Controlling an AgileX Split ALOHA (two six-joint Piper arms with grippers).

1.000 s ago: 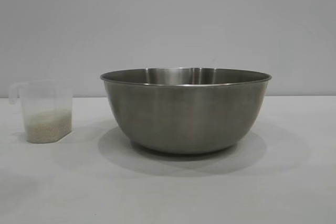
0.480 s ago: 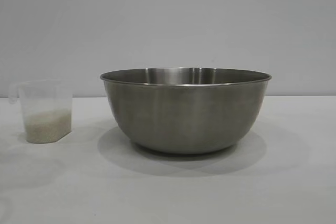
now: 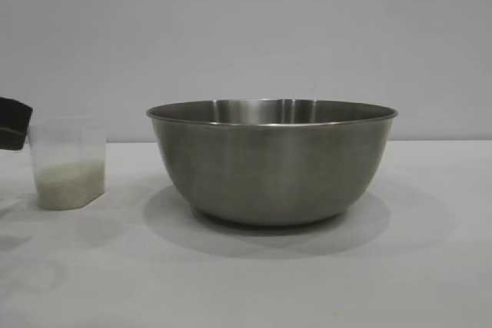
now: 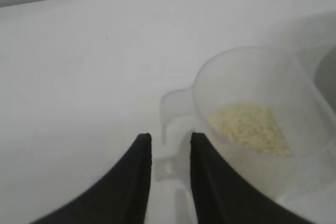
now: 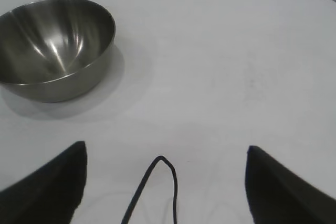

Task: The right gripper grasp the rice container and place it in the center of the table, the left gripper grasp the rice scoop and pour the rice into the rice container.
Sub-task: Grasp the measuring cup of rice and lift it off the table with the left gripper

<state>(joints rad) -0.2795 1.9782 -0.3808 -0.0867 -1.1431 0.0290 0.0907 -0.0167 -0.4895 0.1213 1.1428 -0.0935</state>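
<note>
white matte table (image 3: 430, 266), plain pale grey wall (image 3: 246, 28) behind

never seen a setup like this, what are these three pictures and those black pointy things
Two robot arms work at a white table; the black points are their gripper fingers. One camera faces the table: a steel bowl and a plastic scoop holding rice. The other cameras ride on the wrists. The left gripper has its fingers narrowly apart on either side of the scoop's handle, holding nothing yet. The right gripper hangs wide open, away from the bowl, holding nothing.
</note>
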